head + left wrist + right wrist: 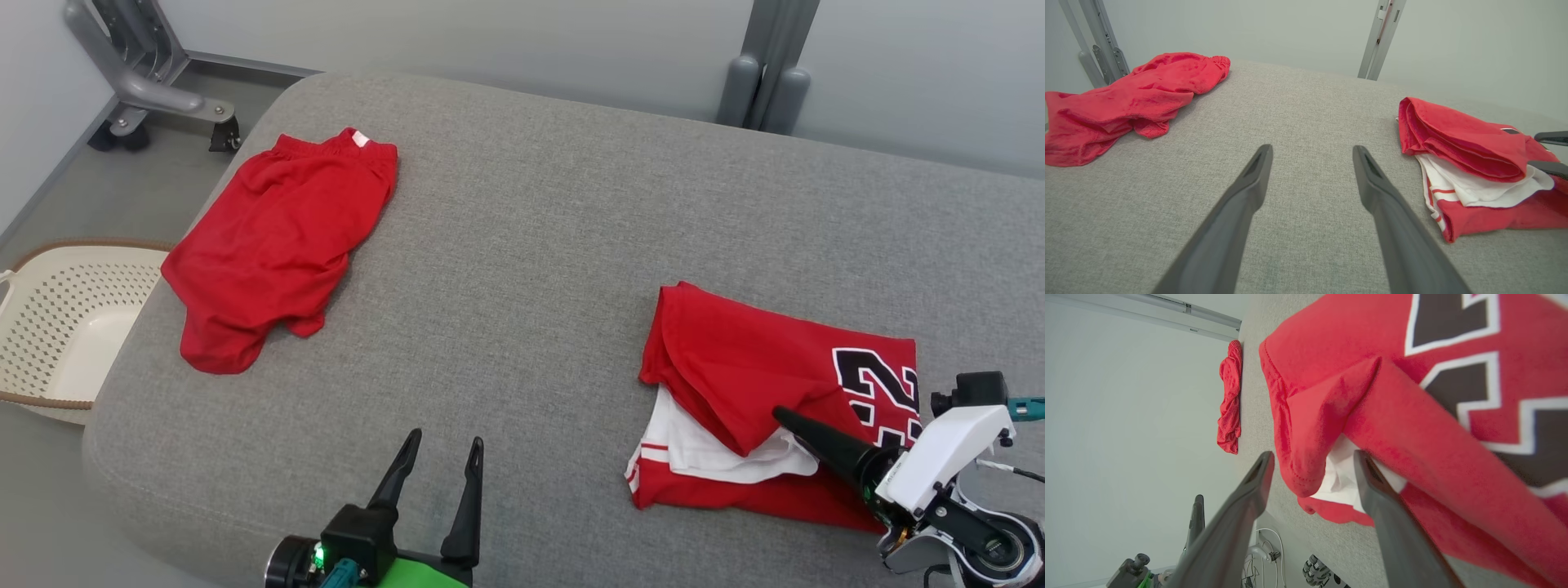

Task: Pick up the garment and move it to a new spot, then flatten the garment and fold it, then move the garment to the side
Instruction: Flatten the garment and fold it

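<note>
Right gripper is standing wide open astride the jersey fold
Left gripper is hovering open, empty; shorts are lying apart

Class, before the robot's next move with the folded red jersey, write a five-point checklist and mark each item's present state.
1. Right tool open: ok.
2. Left tool open and empty: ok.
3. Red fabric jersey with black numerals folded: ok, though white lining sticks out.
4. Right tool clear of jersey: not ok, a red flap sits between its fingers.
5. Crumpled red fabric shorts apart from jersey: ok.
</note>
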You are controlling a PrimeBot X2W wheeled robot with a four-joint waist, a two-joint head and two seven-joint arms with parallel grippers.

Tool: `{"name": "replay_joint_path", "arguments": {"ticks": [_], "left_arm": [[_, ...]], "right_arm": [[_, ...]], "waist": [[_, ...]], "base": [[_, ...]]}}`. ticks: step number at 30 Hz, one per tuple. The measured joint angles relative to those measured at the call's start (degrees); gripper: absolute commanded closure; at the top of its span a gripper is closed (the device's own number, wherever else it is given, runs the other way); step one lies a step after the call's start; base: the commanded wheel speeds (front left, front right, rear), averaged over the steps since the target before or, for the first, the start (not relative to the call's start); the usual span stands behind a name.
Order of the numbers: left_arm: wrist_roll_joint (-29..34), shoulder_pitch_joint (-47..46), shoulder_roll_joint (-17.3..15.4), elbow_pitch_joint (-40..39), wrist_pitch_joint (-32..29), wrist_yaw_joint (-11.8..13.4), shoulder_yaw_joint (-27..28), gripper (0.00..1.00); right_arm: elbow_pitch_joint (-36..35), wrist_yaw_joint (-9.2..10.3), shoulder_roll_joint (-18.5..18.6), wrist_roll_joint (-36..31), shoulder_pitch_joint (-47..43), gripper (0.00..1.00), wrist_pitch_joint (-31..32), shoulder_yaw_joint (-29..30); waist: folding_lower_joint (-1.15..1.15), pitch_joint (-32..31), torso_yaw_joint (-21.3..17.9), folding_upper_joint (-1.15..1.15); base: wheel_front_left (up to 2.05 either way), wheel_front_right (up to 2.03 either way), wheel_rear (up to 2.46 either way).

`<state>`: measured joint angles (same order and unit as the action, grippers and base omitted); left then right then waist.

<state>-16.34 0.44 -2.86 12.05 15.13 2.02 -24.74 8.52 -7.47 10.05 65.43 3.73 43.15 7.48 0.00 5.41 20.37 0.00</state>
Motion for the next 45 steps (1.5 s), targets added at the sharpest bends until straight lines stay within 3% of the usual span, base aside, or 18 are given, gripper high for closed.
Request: {"name": "replay_joint_path", "arguments": {"ticks": [5, 6, 7, 8, 23, 24, 25, 29, 37, 41, 45], "left_arm": [[-0.01, -0.51, 0.0, 0.04, -0.01, 0.02, -0.23, 0.0], [-0.01, -0.65, 0.0, 0.04, 0.0, 0.02, -0.21, 0.0], [-0.02, -0.73, 0.0, 0.05, 0.0, 0.02, -0.19, 0.0], [-0.04, -0.8, 0.0, 0.07, 0.0, 0.02, -0.16, 0.0], [-0.18, -0.58, 0.0, 0.3, 0.0, 0.34, 0.41, 0.0], [-0.18, -0.57, 0.0, 0.3, -0.01, 0.34, 0.42, 0.0], [-0.18, -0.57, 0.0, 0.29, -0.01, 0.34, 0.47, 0.0], [-0.18, -0.57, 0.0, 0.29, 0.0, 0.34, 0.73, 0.0], [-0.24, 0.26, 0.0, -0.03, -0.01, 0.59, 1.32, 0.0], [0.05, 0.57, 0.0, -0.56, 0.0, 0.77, 2.6, 0.0], [1.03, 1.63, 0.01, -1.01, 0.0, 0.78, 4.48, 0.0]], "right_arm": [[2.49, 0.0, -1.48, -1.93, 1.14, 0.0, 0.64, -0.54], [2.94, 0.0, -2.02, -2.15, 1.71, 0.11, 0.63, -0.67], [3.24, 0.0, -2.4, -2.21, 2.23, 0.67, 0.59, -0.82], [3.27, 0.0, -2.67, -2.33, 2.75, 1.0, 0.26, -1.03], [-1.72, 0.0, -5.92, 1.69, -1.07, 1.0, -0.32, -5.5], [-1.44, 0.0, -6.16, 1.94, -1.38, 0.92, -0.9, -5.97], [-0.99, 0.0, -6.39, 2.0, -1.69, 0.0, -1.69, -6.65], [0.74, 0.0, -7.02, 3.89, -2.33, 0.0, -4.37, -10.67], [-1.93, 0.0, -7.26, 14.66, -2.38, 0.0, -11.89, -21.42], [-4.89, 0.0, -6.91, 12.11, -2.25, 0.0, -16.21, -22.1], [-7.09, -0.01, -4.25, 5.55, -2.13, 0.0, -24.81, -21.49]], "waist": [[0.0, 0.32, 0.95, 0.0], [0.0, 0.41, 1.18, 0.0], [0.0, 0.47, 1.36, 0.0], [0.0, 0.54, 1.57, 0.0], [0.0, -0.97, 1.19, 0.0], [0.0, -1.05, 1.05, 0.0], [0.0, -1.14, 0.88, 0.0], [0.0, -1.45, 0.28, 0.0], [0.0, -2.55, -1.81, 0.0], [0.0, -3.19, -3.33, 0.0], [0.0, -4.01, -5.37, 0.0]], "base": [[0.0, 0.0, 0.0], [0.0, 0.0, 0.0], [0.0, 0.0, 0.0], [0.0, 0.0, 0.0], [0.0, 0.0, 0.0], [0.0, 0.0, 0.0], [0.0, 0.0, 0.0], [0.0, 0.0, 0.0], [0.0, 0.0, 0.0], [0.0, 0.0, 0.0], [0.0, 0.0, 0.0]]}}
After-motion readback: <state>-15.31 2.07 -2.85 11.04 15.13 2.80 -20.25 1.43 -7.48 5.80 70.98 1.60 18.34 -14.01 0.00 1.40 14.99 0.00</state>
